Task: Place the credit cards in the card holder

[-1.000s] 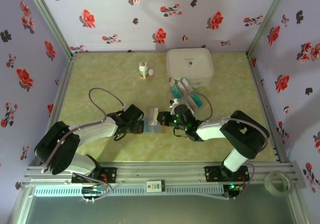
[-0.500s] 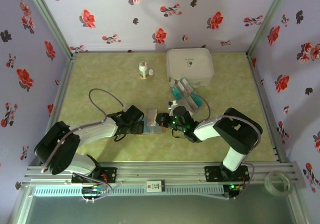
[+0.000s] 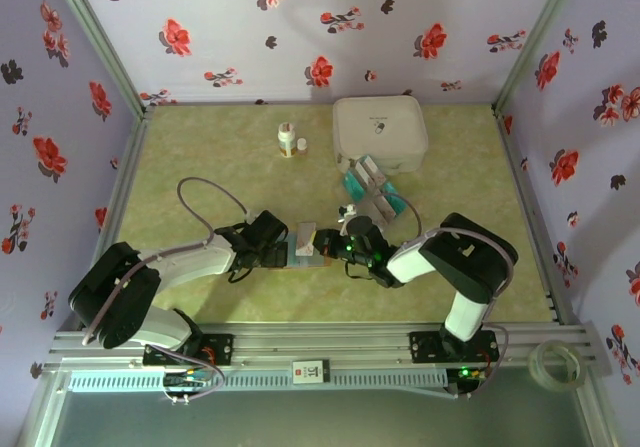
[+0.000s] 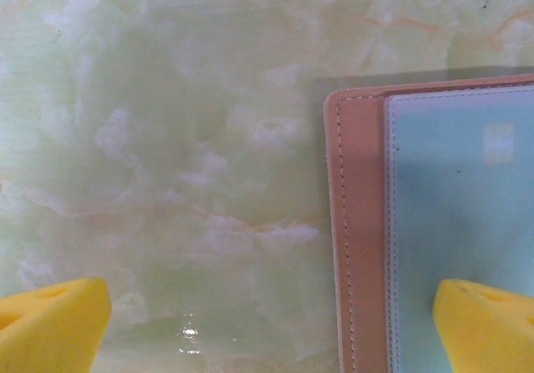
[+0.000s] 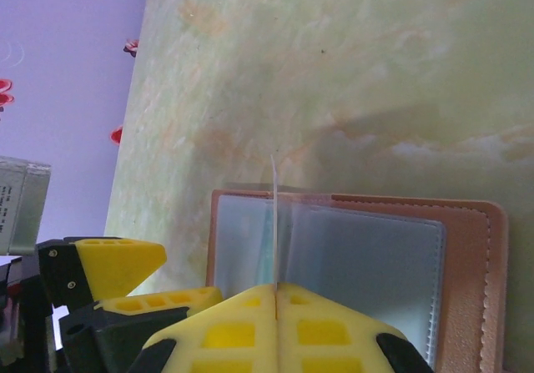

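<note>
R arm's elbow has swung toward 9 o'clock since a sec ago. R gripper and its card mainly moved down and are now over the card holder.

R gripper: yellow pads pressed together, pinching the card. Card is seen edge-on and upright, w/ its far end over the holder's clear grey-blue pockets. Can't tell if the edge is in a slot.

Card holder lies open and flat on the green mat, approx mid-table, a bit toward 6 o'clock.

L gripper is at holder's 9 o'clock, jaws spread wide, nothing between them. In L wrist view, L gripper straddles the holder's tan stitched edge. One pad is over bare mat, the other over a pale teal face; card or sleeve, can't tell.

Spare cards, teal + white-grey, are piled at 1 o'clock of the holder, just beside the white box. Small bottle stands at 12 o'clock of the holder, well apart.
</note>
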